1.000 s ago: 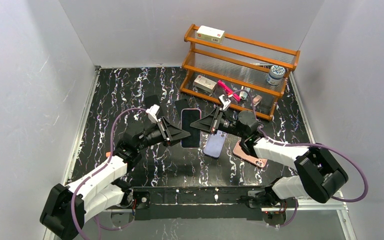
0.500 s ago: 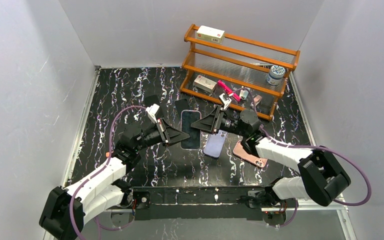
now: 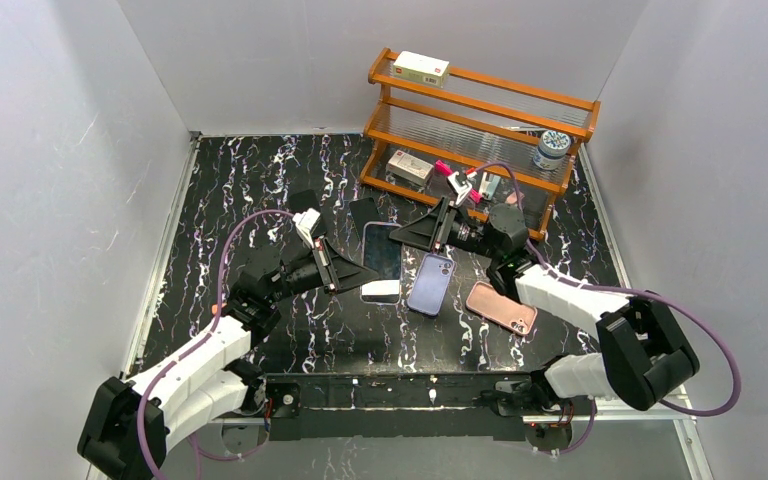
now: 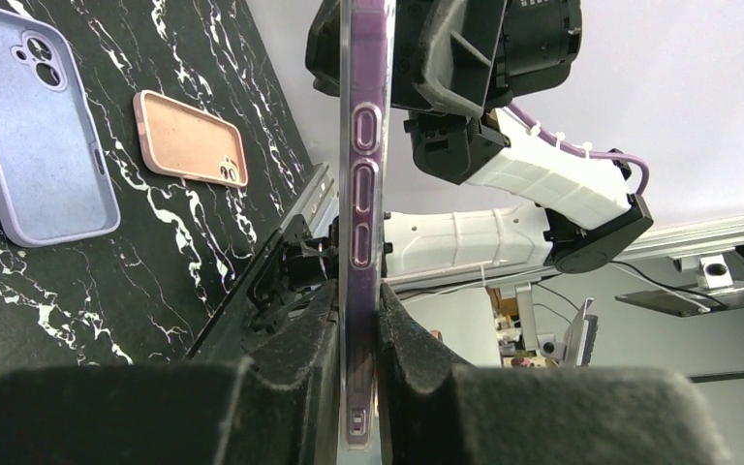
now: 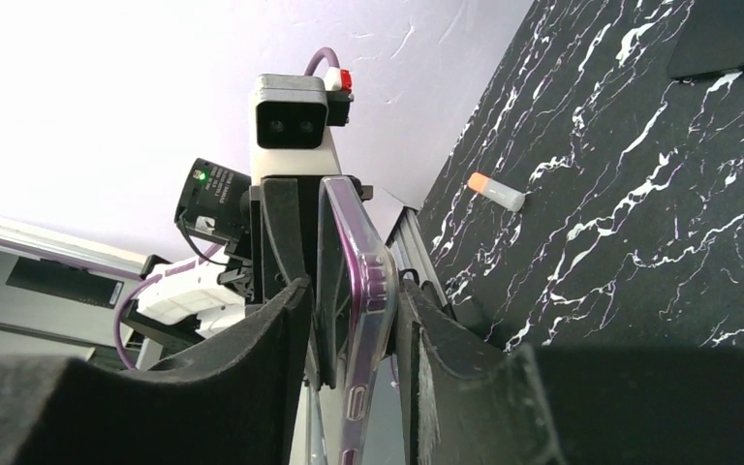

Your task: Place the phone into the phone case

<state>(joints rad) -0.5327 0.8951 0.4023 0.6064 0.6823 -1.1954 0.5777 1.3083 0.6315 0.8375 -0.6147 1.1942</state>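
A phone in a clear, purple-rimmed phone case (image 3: 382, 262) hangs tilted above the table, its screen catching light. My left gripper (image 3: 356, 276) is shut on its left edge. In the left wrist view the case (image 4: 365, 145) runs edge-on between the pads of the gripper (image 4: 356, 300). My right gripper (image 3: 412, 232) stands at its far right side. In the right wrist view the case rim (image 5: 358, 252) lies between the parted jaws of that gripper (image 5: 349, 291), touching the right finger (image 5: 426, 339) with a gap at the left one.
A lilac case (image 3: 430, 283) and a pink case (image 3: 500, 307) lie flat to the right. Two dark flat items (image 3: 364, 211) lie behind. A wooden rack (image 3: 480, 130) with boxes and a jar stands at the back right. A small orange-capped tube (image 5: 495, 191) lies at the left.
The left gripper closed on the cased phone and lifted it so it tilts. The right gripper opened and drew back a little toward the rack.
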